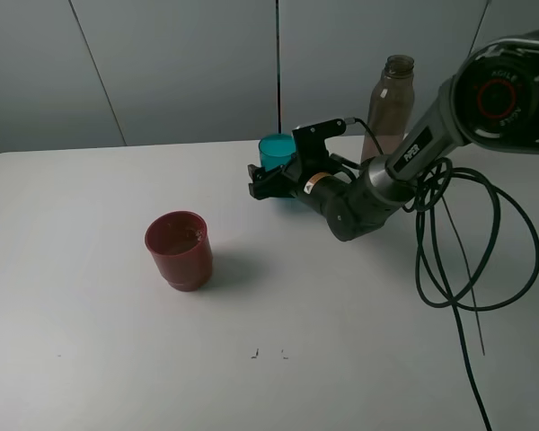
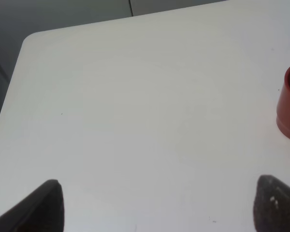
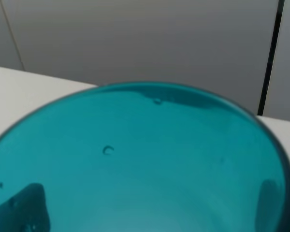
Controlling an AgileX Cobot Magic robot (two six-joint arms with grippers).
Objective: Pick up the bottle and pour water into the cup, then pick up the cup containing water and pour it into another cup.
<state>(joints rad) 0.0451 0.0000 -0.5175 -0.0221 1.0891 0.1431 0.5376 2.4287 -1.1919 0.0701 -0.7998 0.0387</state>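
We see the right gripper [image 1: 271, 182] at the small translucent teal-blue plastic tumbler [image 1: 276, 152], which stands upright on the white table [image 1: 90, 359] near the far edge, just beside the tall smoky grey-brown translucent bottle [image 1: 391, 106] with no cap. In the right wrist view the tumbler [image 3: 145, 159] fills the picture, a few droplets on its inner wall and a dark fingertip [image 3: 31, 205] showing through each side; the fingers seem to stand wide apart round the cup, and we cannot tell whether they press its wall. The squat opaque brick-red cup [image 1: 179, 250] sits well apart, nearer the front and to the left. The left gripper [image 2: 157, 203] hangs over bare table with its fingertips spread and nothing between them. We judge the work to be at the second pour: the tumbler is either about to be grasped or has just been set down. If water remains in it, the next move calls for a firm, level grip before carrying it to the red cup.
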